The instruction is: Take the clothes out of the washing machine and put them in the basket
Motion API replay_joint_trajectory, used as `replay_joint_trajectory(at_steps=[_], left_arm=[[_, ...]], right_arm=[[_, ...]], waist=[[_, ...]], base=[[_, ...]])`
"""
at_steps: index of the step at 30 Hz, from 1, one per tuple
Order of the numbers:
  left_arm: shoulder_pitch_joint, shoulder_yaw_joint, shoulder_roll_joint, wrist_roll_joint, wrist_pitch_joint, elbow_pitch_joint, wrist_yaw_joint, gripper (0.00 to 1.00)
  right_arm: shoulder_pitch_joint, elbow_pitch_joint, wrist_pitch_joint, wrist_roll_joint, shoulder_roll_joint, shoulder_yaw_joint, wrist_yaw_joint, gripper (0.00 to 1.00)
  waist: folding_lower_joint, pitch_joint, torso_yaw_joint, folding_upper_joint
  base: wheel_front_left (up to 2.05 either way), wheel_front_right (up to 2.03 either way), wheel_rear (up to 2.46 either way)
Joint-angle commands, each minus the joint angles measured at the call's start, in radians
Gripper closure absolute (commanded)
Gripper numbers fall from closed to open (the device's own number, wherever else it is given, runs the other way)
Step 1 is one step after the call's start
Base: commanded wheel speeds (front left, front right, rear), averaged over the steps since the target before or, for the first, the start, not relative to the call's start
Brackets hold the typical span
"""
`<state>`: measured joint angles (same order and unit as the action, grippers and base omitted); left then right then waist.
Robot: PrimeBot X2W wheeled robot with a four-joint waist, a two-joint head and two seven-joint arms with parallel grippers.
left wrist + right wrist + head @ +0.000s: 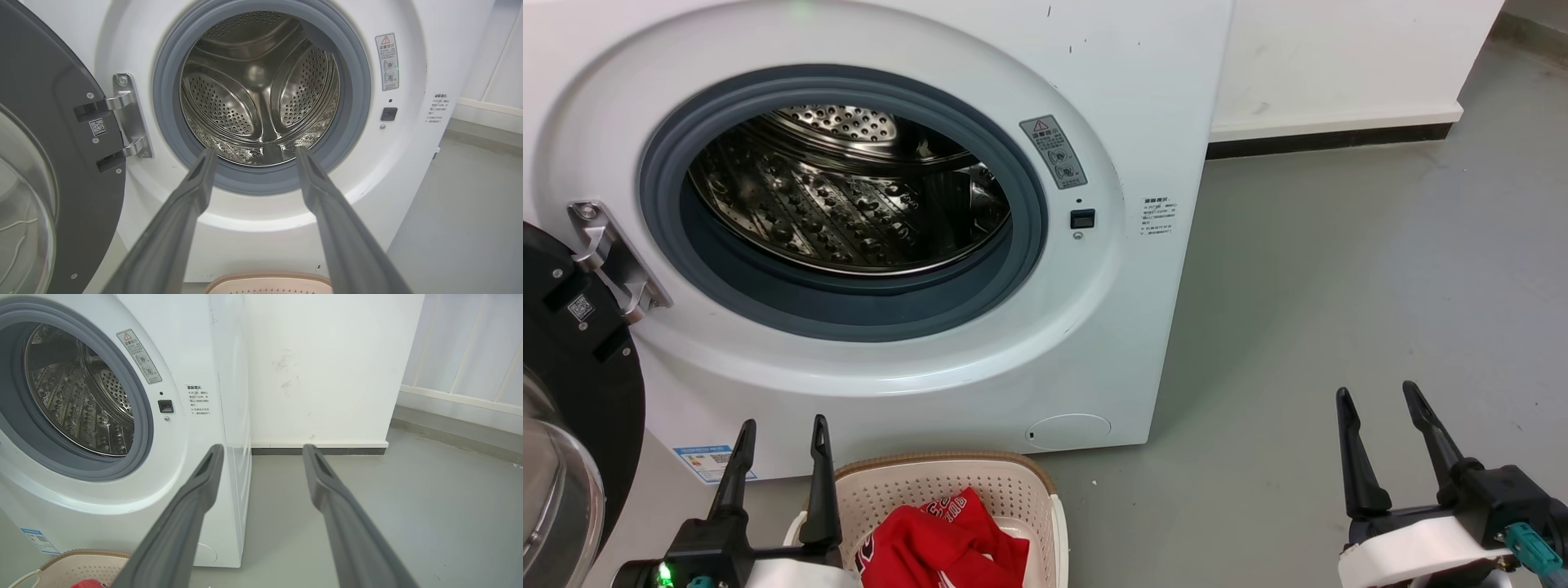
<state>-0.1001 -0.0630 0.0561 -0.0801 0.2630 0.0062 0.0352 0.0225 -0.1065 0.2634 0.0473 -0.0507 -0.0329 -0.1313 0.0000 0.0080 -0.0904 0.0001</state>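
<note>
The white washing machine (1111, 98) stands with its black-framed door (572, 359) swung open to the left, and its steel drum (849, 188) holds nothing that I can see. Red clothes (947, 543) with white lettering lie bunched in the cream basket (1013, 482) on the floor in front of the machine. My left gripper (783, 426) is open just left of the basket, empty, its fingers pointing at the porthole (261, 90). My right gripper (1379, 394) is open and empty over the floor, right of the machine. A red edge of the clothes (88, 584) shows in the basket (77, 565).
Grey floor (1339, 286) stretches to the right of the machine, up to a white wall (1339, 65) with a dark skirting strip. The open door's glass bowl (556, 506) juts out at the far left, close to my left arm.
</note>
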Motion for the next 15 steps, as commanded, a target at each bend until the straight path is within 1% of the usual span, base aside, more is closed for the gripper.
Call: replay_joint_trajectory(at_steps=[1,15], left_arm=[[-0.009,0.001,-0.001,0.008,0.003,-0.005,0.002,0.00],[-0.013,0.001,-0.005,0.012,0.003,-0.010,-0.003,0.00]], right_arm=[[-0.002,-0.002,0.002,-0.004,0.001,-0.002,0.001,0.00],[-0.009,-0.013,0.002,0.003,0.001,0.004,0.001,0.00]], waist=[[0.0000,0.000,0.000,-0.0001],[0.0000,-0.002,-0.002,-0.0001]], base=[[0.00,0.00,0.00],[0.00,0.00,0.00]])
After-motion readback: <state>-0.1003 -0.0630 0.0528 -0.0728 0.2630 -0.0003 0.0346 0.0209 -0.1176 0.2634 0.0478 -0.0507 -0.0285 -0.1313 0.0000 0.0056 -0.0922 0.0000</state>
